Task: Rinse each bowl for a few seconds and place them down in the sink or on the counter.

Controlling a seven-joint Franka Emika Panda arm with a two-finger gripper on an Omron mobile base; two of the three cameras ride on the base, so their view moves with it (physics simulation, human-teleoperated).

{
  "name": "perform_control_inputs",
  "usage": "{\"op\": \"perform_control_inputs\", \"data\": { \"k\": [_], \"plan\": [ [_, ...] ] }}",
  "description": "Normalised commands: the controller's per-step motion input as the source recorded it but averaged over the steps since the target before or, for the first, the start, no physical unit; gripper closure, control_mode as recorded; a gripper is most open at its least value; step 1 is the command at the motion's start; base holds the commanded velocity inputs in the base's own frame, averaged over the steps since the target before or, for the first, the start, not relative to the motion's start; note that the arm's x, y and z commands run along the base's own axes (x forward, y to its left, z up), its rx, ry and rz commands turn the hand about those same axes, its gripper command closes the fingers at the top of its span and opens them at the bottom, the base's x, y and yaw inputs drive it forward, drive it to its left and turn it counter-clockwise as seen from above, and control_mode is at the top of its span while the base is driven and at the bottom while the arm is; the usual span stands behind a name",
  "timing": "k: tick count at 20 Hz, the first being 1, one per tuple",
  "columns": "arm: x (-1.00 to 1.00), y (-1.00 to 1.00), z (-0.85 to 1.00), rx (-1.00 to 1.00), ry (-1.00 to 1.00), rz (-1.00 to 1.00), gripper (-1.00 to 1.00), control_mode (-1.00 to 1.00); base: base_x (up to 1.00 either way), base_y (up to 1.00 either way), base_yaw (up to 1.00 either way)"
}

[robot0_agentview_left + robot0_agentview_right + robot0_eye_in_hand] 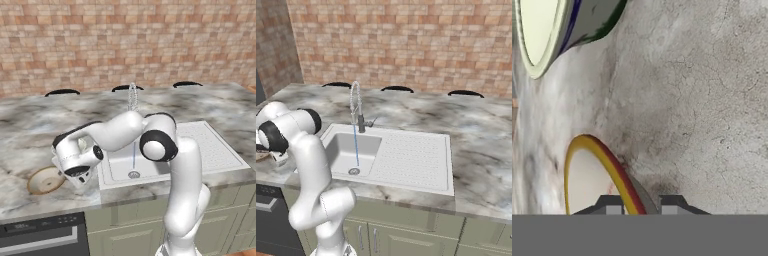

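On the marble counter [30, 125] left of the white sink [210, 150] lies the shallow tan-rimmed bowl [46, 180]. My gripper [81, 177] is low beside it. In the hand view that bowl [592, 175] shows a yellow-orange rim and beige inside. The rim runs between my gripper's [642, 202] two tips, and the jaws are shut on it. The deeper pale green-cream bowl [542, 30] sits on the counter [702, 100] further on, at that view's top left. In the left base view it [81, 145] peeks out behind my hand.
Water runs from the chrome coil faucet [132, 97] into the square basin [351, 150]. The ribbed draining board [411, 155] lies to the basin's right. A dark appliance panel [40, 227] sits under the counter's front edge. A brick wall [125, 45] stands behind.
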Motion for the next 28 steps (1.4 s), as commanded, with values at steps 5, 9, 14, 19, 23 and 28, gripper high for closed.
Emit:
{"op": "perform_control_inputs", "data": {
  "k": [5, 9, 14, 19, 23, 28],
  "plan": [
    [-0.14, 0.00, 0.24, 0.02, -0.04, 0.00, 1.00, -1.00, 0.00, 0.00, 0.00],
    [-0.23, 0.00, 0.43, -0.02, -0.10, -0.05, 1.00, -1.00, 0.00, 0.00, 0.00],
    [-0.11, 0.00, 0.44, -0.07, -0.04, -0.15, 1.00, -1.00, 0.00, 0.00, 0.00],
    [-0.11, -0.01, 0.37, -0.04, 0.00, -0.24, 1.00, -1.00, 0.00, 0.00, 0.00],
    [-0.19, -0.06, 0.34, 0.00, 0.00, -0.27, 1.00, -1.00, 0.00, 0.00, 0.00],
    [-0.23, -0.16, 0.34, 0.00, 0.00, -0.29, 1.00, -1.00, 0.00, 0.00, 0.00]
  ]
}}
